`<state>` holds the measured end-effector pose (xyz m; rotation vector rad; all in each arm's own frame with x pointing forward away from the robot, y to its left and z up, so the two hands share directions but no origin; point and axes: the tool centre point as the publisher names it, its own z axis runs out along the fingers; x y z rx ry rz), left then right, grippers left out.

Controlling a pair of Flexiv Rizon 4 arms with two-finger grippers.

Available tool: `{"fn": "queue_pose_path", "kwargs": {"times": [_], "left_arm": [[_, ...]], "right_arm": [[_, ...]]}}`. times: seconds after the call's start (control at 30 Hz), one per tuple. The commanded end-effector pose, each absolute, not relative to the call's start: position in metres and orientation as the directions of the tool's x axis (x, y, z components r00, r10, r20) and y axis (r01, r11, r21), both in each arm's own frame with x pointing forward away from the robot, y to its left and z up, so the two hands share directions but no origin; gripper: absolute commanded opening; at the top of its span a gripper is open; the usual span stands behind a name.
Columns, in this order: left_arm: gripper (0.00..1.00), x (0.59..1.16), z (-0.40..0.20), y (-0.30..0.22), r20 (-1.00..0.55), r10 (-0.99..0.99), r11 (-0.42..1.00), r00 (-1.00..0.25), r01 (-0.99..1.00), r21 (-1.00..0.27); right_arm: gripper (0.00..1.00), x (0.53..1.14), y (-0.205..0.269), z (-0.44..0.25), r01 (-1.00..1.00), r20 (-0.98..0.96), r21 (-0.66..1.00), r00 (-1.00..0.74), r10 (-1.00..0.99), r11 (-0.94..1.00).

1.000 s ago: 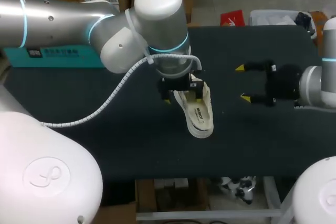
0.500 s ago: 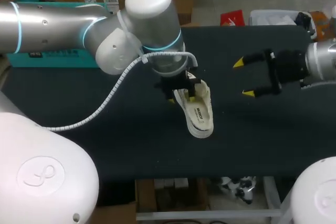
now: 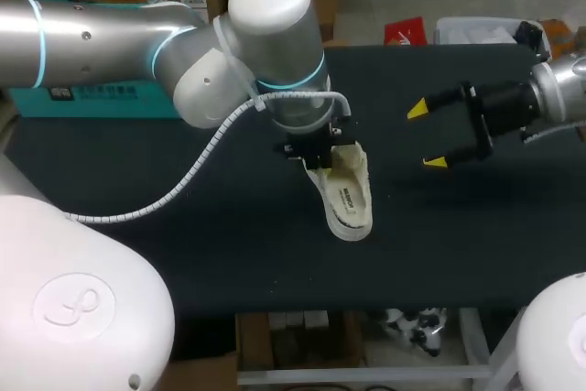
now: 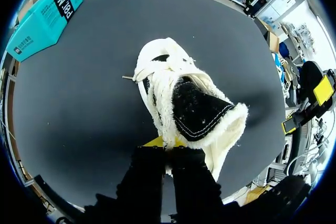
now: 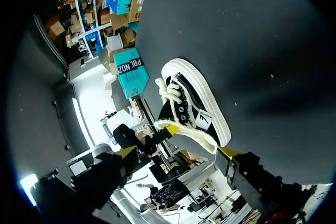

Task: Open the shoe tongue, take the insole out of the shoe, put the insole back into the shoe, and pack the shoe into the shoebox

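My left pincer (image 3: 316,154) is pinched closed on the fleecy edge of the shoe (image 3: 348,197), which lies near the middle of the dark table (image 3: 183,226). My right pincer (image 3: 428,136) hangs off to the shoe's right, well apart from it, its fingers spread wide and holding nothing.

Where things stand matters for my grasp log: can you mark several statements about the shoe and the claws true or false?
1. The left claw is shut on the fleecy edge of the shoe. True.
2. The right claw grips the shoe's toe. False: it is open and apart from the shoe.
3. The shoe sits inside the teal box. False: it is on the table, apart from the box.
4. The shoe's sole is white. True.
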<state>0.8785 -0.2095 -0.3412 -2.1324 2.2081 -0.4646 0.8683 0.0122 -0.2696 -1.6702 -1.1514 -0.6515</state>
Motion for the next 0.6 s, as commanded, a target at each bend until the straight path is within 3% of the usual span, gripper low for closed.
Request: {"fn": "queue_pose_path", "kwargs": {"times": [0.03,0.23,0.6], "left_arm": [[0.0,0.875,-0.335,-0.201,0.182,-0.981,0.022,-0.069,-0.969,-0.246],[0.0,0.876,-0.333,-0.188,0.196,-0.975,0.053,-0.105,-0.966,-0.254],[0.0,0.883,-0.32,-0.17,0.199,-0.93,0.242,-0.308,-0.923,-0.298]], "right_arm": [[1.0,0.869,0.012,-0.259,0.827,0.816,-0.511,0.382,0.434,0.233],[1.0,0.863,0.014,-0.25,0.873,0.803,-0.469,0.36,0.475,0.13],[1.0,0.845,0.02,-0.243,0.941,0.796,-0.324,0.326,0.511,-0.096]]}}
